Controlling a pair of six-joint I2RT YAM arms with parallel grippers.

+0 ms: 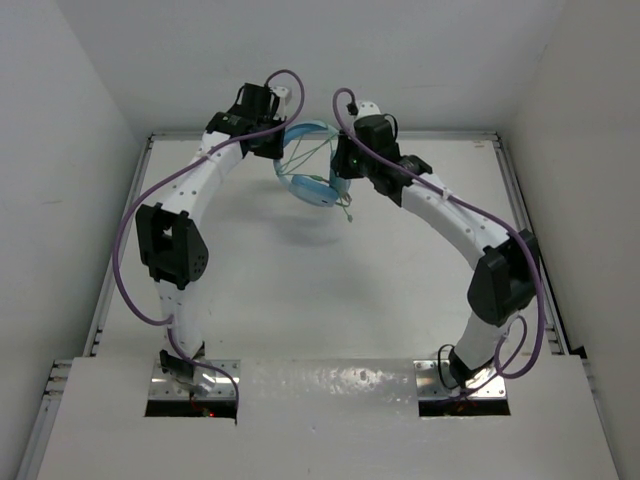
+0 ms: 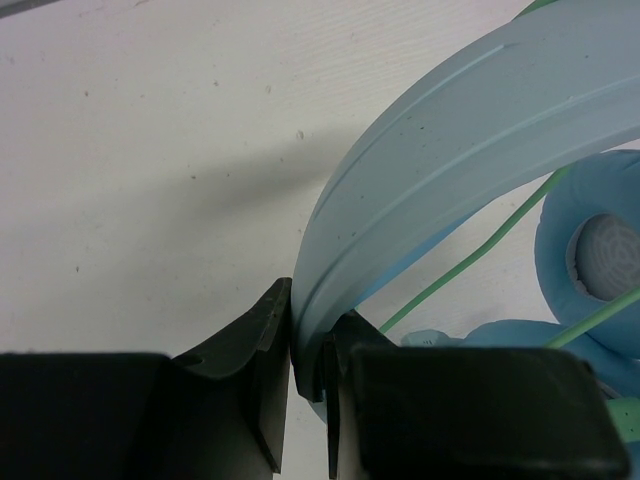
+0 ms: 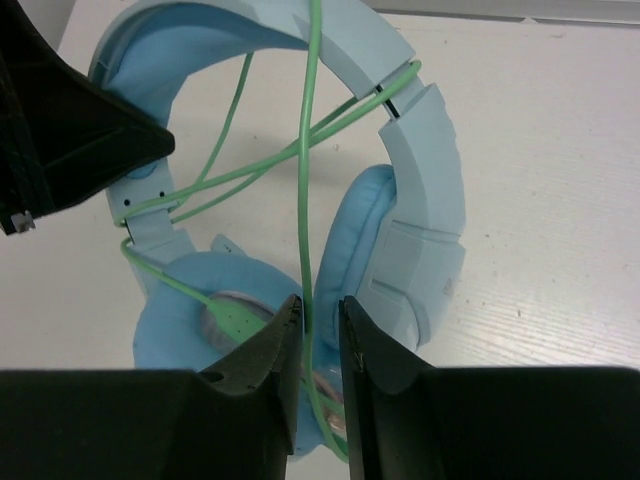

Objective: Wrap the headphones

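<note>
Wrapping looks midway: my left jaws pinch the headband [image 2: 450, 120], holding the headphones [image 1: 312, 182] above the far surface [image 1: 400, 290], while my right jaws are closing on the cable [image 3: 309, 180], which probably needs another turn round the band.

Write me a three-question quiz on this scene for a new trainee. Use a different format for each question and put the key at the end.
1. Multiple choice: which part of the headphones is the left gripper clamped on?
A. the headband
B. an ear cup
C. nothing
2. Fill in the blank: the thin green cable runs between the fingers of the ___ gripper.
3. True or false: the left gripper is open and well clear of the headphones.

Key: 1 A; 2 right; 3 false.
</note>
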